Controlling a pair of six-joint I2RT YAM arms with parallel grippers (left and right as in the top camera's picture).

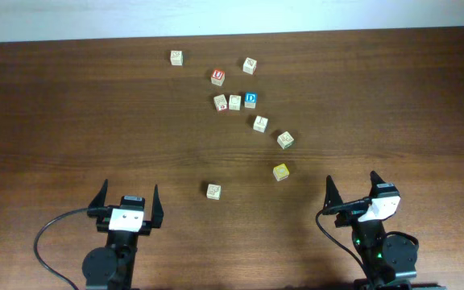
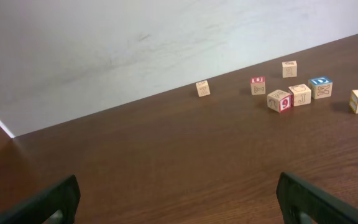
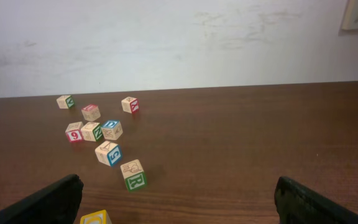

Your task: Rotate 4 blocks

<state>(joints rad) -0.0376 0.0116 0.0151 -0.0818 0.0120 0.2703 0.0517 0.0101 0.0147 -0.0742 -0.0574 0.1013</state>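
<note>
Seen spread and empty: left end effector point(image 1: 130, 188) and right end effector point(image 1: 352, 179). The yellow block point(image 1: 280, 171), lower right of centre, is judged nearer the right.

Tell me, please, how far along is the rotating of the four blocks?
Done: nothing that shows; the blocks lie scattered on the table. In hand: nothing; the left gripper and right gripper stand open and empty, apart from every block. Left: seemingly all four rotations.
</note>
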